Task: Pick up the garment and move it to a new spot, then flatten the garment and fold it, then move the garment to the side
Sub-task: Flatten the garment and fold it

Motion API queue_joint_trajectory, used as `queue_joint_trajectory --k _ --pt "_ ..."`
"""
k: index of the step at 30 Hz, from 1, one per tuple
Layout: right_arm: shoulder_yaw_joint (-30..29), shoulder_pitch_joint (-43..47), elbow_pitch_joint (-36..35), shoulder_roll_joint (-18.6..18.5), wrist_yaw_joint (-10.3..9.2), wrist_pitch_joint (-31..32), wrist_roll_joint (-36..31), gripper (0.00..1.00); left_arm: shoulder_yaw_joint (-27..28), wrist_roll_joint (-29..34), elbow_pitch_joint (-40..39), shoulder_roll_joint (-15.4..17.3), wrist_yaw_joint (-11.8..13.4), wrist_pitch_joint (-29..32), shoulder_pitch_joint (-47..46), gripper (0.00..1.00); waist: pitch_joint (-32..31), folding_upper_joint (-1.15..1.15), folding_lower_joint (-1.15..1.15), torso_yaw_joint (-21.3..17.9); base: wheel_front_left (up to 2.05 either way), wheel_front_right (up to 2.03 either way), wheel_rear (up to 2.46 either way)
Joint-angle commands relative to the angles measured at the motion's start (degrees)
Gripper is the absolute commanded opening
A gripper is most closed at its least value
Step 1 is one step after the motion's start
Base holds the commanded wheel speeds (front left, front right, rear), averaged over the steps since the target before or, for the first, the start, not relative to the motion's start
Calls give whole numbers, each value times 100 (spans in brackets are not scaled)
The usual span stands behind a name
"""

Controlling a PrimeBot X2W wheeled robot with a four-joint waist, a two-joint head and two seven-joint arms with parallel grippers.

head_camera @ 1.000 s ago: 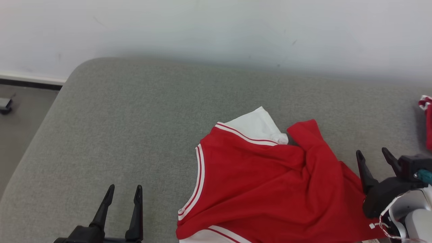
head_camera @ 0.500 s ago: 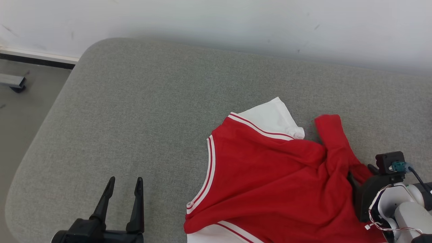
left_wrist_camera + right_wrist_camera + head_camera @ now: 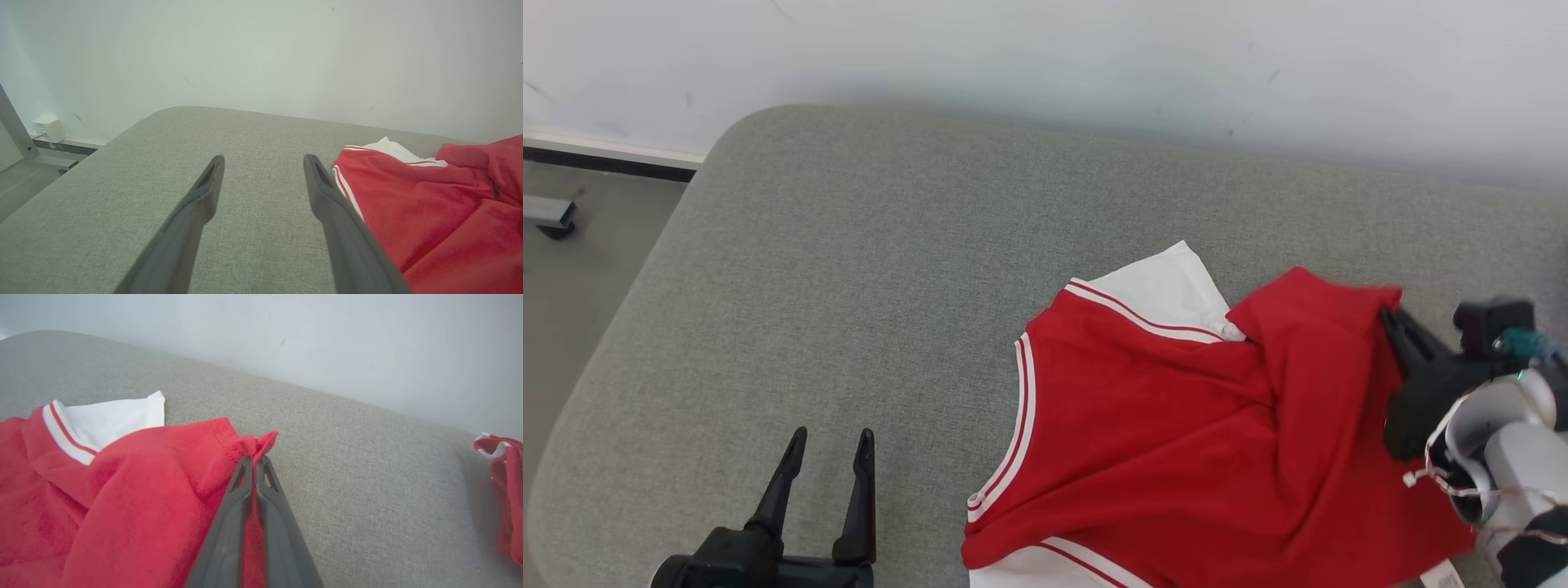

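The garment (image 3: 1176, 433), a red jersey with white striped trim, is seen crumpled toward 4 o'clock on the grey upholstered surface (image 3: 866, 269) in the head view. Its far corner is pinched between the closed fingers of the right hand (image 3: 1390, 317) at 3 o'clock. In the right wrist view the hemmed red edge (image 3: 245, 443) is bunched at the tips of that hand (image 3: 255, 459), with cloth trapped between the two fingers.

A hemmed corner is judged a sound place to hold: a firm bite is given there, and the rest of the cloth can trail behind when it is carried. The fabric near the grip is raised into a fold lying over the jersey's body, while a white panel (image 3: 1168, 286) is exposed at 12 o'clock of the heap.

The left hand (image 3: 833, 433) is held wide open at 7 o'clock, apart from the cloth and above bare upholstery. It is probably held clear so that a second corner can be taken for flattening.

A second red item (image 3: 506, 486) is seen at 3 o'clock in the right wrist view, well apart from the grip. The pick-up is judged to be under way, with nothing yet flattened or folded.
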Motion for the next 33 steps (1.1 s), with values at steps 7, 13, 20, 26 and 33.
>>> queue_joint_trajectory --k 7,13,20,26,33 --pt "-285 -741 -9 177 -16 -197 125 0 -53 -25 -18 46 10 -17 -37 100 50 0 -1 16 0 0 0" --pt "-338 -1287 419 536 -16 -291 -142 0 -102 -39 -16 34 11 -17 -98 100 135 0 -1 77 0 0 0" --pt "-334 -1653 1324 684 -16 -537 -496 100 -139 -56 24 25 10 -17 -163 100 185 0 -1 152 0 0 0" --pt "-331 -1688 1613 604 -16 -1011 -569 100 -63 -13 20 58 10 -17 -84 100 43 0 -1 53 0 0 0" --pt "-405 -1328 1406 452 -16 -1560 -478 100 109 54 -38 132 10 -17 106 100 -255 0 -1 -274 0 0 0"
